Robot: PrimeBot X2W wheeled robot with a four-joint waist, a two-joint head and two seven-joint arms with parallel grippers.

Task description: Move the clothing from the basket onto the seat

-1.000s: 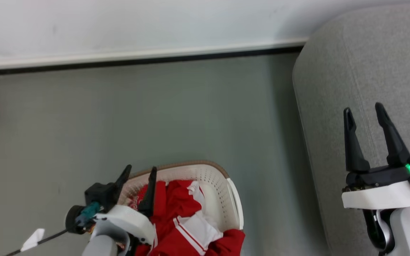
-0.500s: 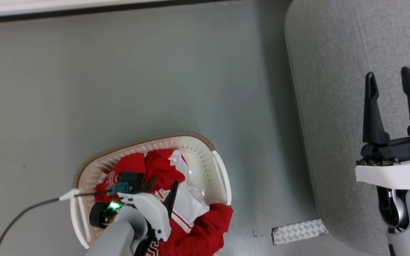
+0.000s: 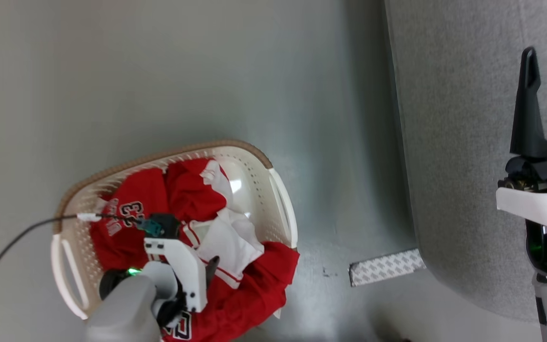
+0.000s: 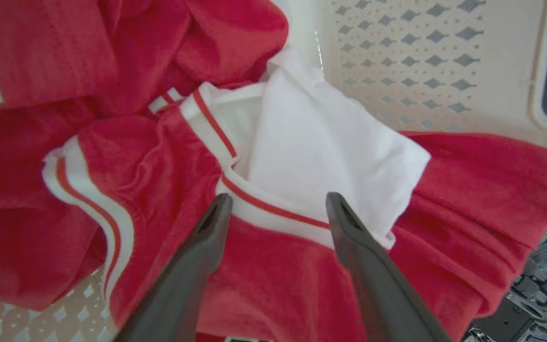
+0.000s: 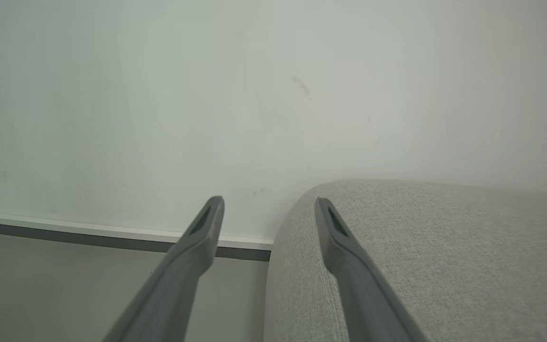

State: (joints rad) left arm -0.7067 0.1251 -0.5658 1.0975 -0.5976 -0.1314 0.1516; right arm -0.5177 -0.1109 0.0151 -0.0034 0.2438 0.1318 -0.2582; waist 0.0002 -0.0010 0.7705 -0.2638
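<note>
Left pincer (image 4: 278, 199) spread over clothing (image 4: 159, 180) | clothing in basket (image 4: 397, 57)

Basket (image 3: 283, 204) sits on the floor (image 3: 207, 71), lower left in head view. The seat (image 3: 454, 142) stands to its right, apart, with bare floor between. Clothing (image 3: 136, 190) lies in the basket, one part hanging over the rim on the seat side. Left hand (image 4: 278, 197) is over the basket, fingertips at the clothing. Right hand (image 5: 268, 202) is over the seat's edge, well apart from the basket. A strip (image 3: 385, 267) lies on the floor between basket and seat, running up to the seat. Wall (image 5: 207, 95) is behind the seat.
</note>
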